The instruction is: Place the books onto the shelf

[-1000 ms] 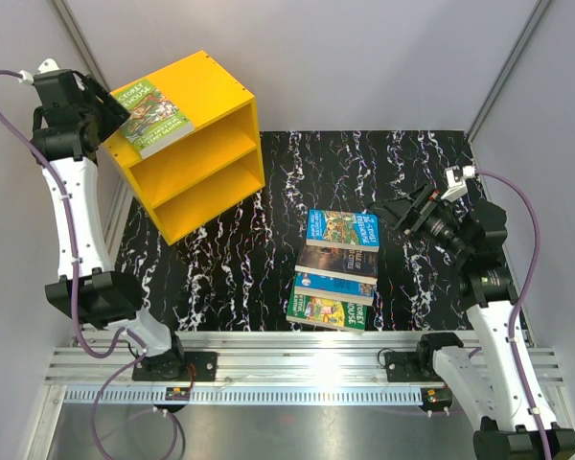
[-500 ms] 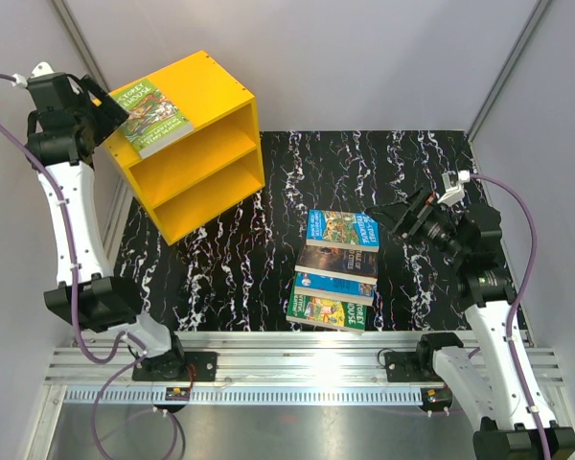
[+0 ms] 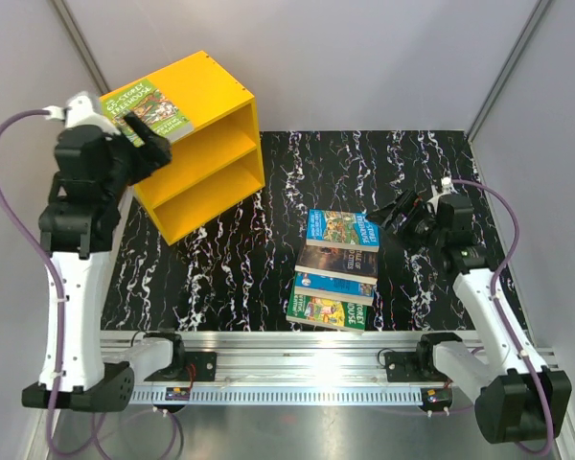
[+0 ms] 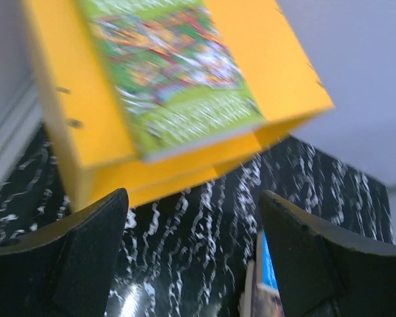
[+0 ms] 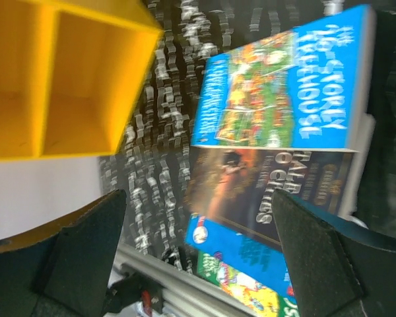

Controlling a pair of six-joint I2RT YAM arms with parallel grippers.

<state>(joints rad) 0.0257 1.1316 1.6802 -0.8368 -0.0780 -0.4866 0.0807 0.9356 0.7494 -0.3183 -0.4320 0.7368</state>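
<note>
Atop the shelf (image 3: 211, 96), at its left edge, the green book (image 3: 146, 105) now lies freed; left gripper (image 4: 193, 198) spread, apparently withdrawn, one book shelved.

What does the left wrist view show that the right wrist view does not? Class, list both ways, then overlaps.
Left wrist only: the green book lying flat on the yellow shelf. Right wrist only: the shelf's open compartments, and a second green book ending the row. Both: the shelf, the black marbled table and, barely, the blue Treehouse book.
</note>
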